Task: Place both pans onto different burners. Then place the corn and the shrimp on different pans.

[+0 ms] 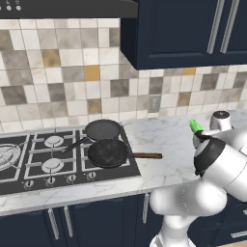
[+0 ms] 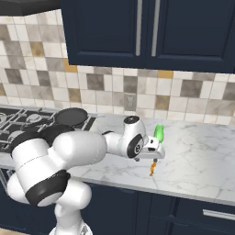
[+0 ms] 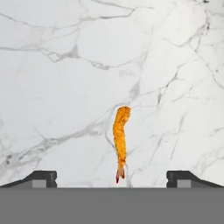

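Note:
Two black pans sit on the right side of the cooktop. The back pan has a long black handle; the front pan has a brown wooden handle pointing right. Both look empty. The bright green corn lies on the marble counter, also visible beside the arm. The orange shrimp lies on the counter in front of the corn. My gripper hangs open just above the shrimp, fingertips wide apart on either side and nothing held.
Two small burners stand free in the cooktop's middle, and a large multi-ring burner is at its left. Dark wall cabinets hang above the counter. My own arm blocks the counter's right part.

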### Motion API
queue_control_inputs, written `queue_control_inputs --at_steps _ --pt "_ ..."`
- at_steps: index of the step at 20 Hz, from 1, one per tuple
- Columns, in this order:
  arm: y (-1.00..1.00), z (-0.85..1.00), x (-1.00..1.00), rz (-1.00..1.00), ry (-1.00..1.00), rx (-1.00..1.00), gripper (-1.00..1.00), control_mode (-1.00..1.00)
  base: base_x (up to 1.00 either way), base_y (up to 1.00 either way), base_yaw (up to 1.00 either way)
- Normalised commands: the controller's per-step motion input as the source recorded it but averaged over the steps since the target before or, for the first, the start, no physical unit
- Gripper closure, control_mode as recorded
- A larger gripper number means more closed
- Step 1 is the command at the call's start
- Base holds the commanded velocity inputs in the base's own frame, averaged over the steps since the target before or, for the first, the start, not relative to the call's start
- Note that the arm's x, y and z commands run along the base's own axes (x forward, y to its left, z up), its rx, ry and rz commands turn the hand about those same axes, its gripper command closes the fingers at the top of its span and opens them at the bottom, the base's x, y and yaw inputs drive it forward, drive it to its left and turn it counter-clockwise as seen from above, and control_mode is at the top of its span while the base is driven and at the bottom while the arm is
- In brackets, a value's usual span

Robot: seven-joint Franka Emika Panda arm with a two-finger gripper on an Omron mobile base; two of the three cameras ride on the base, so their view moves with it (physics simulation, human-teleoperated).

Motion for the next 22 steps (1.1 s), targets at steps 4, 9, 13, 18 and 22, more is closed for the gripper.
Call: queue_control_inputs --at_steps 4,9,13,18,22 --pt "-0.20 -0.17 0.00 0.00 0.00 0.08 -1.00 -1.00 0.00 0.00 0.00" --pt "-0.12 -0.21 0.00 0.00 0.00 0.08 -1.00 -1.00 0.00 0.00 0.00" --pt "-0.07 -0.07 0.00 0.00 0.00 0.03 -1.00 -1.00 0.00 0.00 0.00" --pt "0.00 -0.08 0.04 0.00 0.00 0.00 -1.00 -1.00 0.00 0.00 0.00" --pt "0.00 -0.24 0.04 0.00 0.00 0.00 -1.00 -1.00 0.00 0.00 0.00"
